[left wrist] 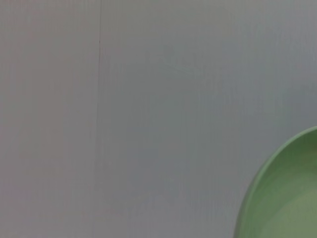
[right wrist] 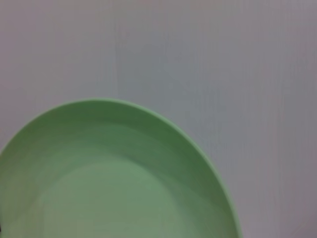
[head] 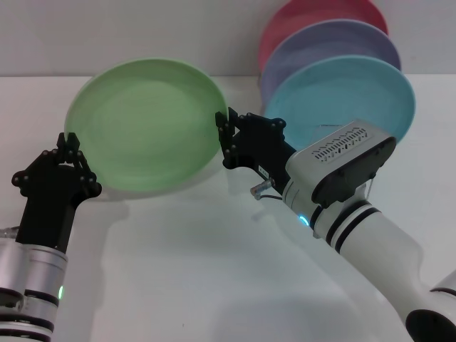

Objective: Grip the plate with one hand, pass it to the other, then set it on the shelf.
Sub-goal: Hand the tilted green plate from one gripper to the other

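Handover stage, head view. The pale green plate [head: 148,125] is held tilted above the white table [head: 185,256] at centre left of the frame, its hollow face turned toward the robot. The right end effector [head: 225,140], with bulky white vented housing and blue light, is clenched on the plate's right rim at mid frame; its fingers pinch the edge, which would explain why the plate stands clear of the table.

The left end effector [head: 69,148], slim and carrying a green light, sits at the plate's lower left rim at the left of the frame. Its fingertips are closed on the edge and still grip it.

With one end effector at each side of the rim, the plate appears to be mid-transfer.

At upper right, a light blue plate [head: 356,96], a lilac plate [head: 335,43] and a red plate [head: 313,13] stand on edge one behind another, presumably in the shelf, whose wires are not visible. Placement there is not yet done.
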